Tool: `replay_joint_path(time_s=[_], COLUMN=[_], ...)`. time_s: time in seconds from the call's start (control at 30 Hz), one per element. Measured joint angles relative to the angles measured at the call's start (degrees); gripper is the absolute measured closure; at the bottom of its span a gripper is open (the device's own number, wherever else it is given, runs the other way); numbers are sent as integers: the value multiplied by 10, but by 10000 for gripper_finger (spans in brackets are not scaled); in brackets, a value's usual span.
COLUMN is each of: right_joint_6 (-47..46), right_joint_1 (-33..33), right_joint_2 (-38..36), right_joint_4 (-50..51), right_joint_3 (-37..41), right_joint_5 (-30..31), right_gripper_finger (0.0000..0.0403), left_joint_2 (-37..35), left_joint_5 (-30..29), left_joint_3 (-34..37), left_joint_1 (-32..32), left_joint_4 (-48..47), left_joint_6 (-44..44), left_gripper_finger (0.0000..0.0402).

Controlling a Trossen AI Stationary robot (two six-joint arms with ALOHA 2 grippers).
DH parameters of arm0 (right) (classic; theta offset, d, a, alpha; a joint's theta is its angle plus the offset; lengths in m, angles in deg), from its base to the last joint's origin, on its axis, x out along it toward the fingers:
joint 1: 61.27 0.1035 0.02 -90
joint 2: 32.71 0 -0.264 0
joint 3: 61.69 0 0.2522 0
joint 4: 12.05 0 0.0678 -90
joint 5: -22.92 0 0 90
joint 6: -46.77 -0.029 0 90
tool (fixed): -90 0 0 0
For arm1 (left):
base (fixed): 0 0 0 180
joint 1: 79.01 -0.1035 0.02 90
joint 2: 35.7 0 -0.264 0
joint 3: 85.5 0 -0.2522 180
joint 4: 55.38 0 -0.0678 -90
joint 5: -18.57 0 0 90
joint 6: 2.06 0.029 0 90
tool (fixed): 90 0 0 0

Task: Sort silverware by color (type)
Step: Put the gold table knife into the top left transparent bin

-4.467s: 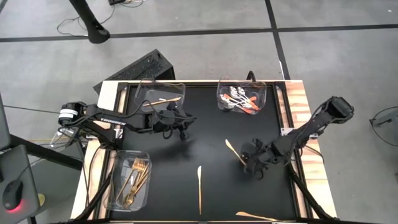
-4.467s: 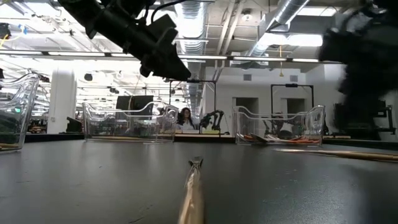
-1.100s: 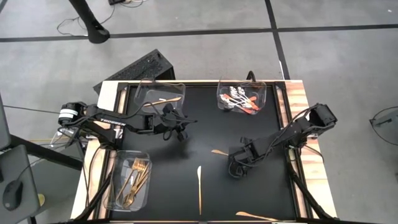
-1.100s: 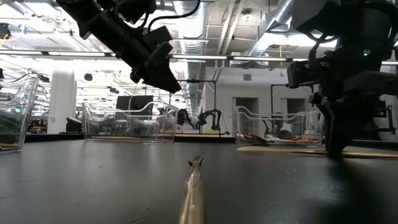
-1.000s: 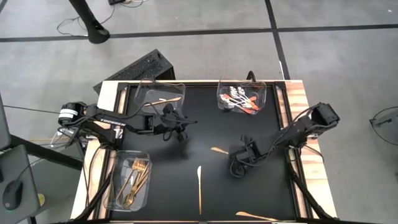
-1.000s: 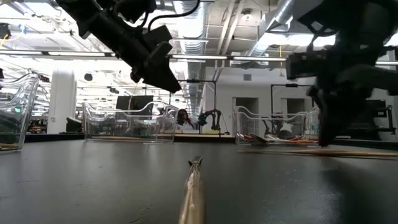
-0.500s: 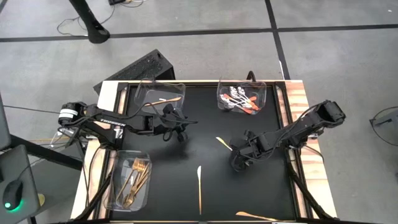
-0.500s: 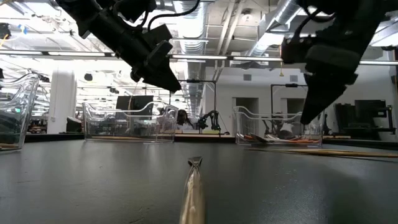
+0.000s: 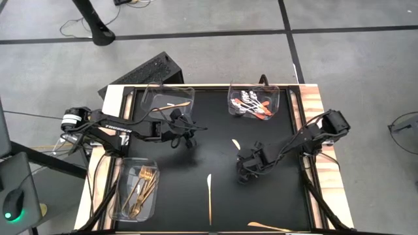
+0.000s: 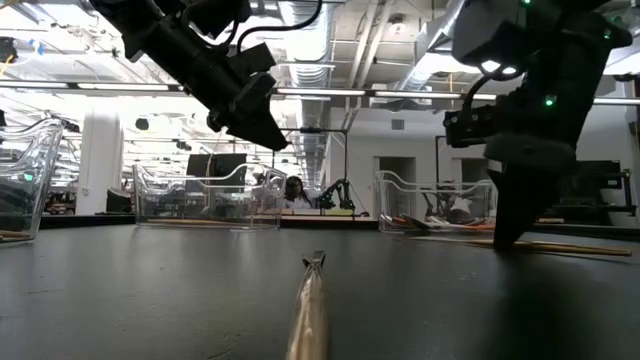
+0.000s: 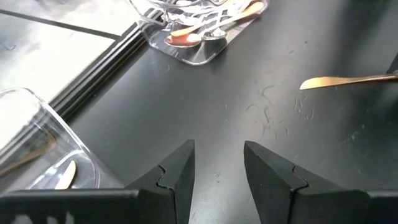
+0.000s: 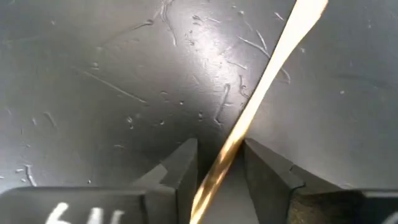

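A slim gold knife (image 12: 261, 93) lies on the black mat, its free end (image 9: 236, 144) pointing toward the far edge. My right gripper (image 12: 221, 171) is low over its other end and open, one finger on each side of it. My left gripper (image 9: 186, 138) hovers open and empty right of the far-left tray (image 9: 166, 101), which holds one gold knife. Spoons with orange-red handles fill the far-right tray (image 9: 253, 104). Gold forks lie in the near-left tray (image 9: 137, 189). Another gold knife (image 9: 209, 194) lies mid-table, and another (image 9: 268, 226) at the near edge. My right gripper comes down from above with its fingers (image 12: 186, 171) across the gold knife's shaft (image 12: 233, 146), which lies on the mat between them. A narrow gap shows beside the knife on each side; whether either finger touches it I cannot tell.
Bare black mat lies between the two arms and toward the far edge. Wooden table rims (image 9: 313, 111) run along both sides. In the low view the mid-table knife (image 10: 312, 310) points at the camera, and the room with its ceiling pipes lies beyond.
My right gripper has risen off the mat and come down again, ending slightly left of where it was. The gold knife has turned about on the mat: its free end, which pointed toward the table's left, has swung round toward the far edge.
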Motion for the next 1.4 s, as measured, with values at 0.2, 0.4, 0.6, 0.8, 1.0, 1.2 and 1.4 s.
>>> replay_joint_path(time_s=[0.2,0.4,0.6,0.8,1.0,1.2,1.4], right_joint_6=[23,50,65,75,86,141,146], right_joint_1=[-3,-12,-15,-14,-32,-37,-34], right_joint_2=[-4,-44,-111,-171,-165,-90,-17], right_joint_4=[17,28,36,43,-43,-174,-235], right_joint_3=[0,5,4,4,4,4,2], right_joint_5=[-10,-21,20,42,49,31,8], right_gripper_finger=[380,390,400,400,361,313,276], left_joint_2=[0,0,0,0,0,0,0], left_joint_5=[-1,-1,1,0,0,1,1], left_joint_3=[0,0,0,0,0,0,0], left_joint_1=[0,0,0,0,0,0,0], left_joint_4=[-1,0,-1,-2,11,4,-19], left_joint_6=[0,-5,-11,-12,-11,-11,-22], left_gripper_finger=[278,278,278,278,278,278,278])
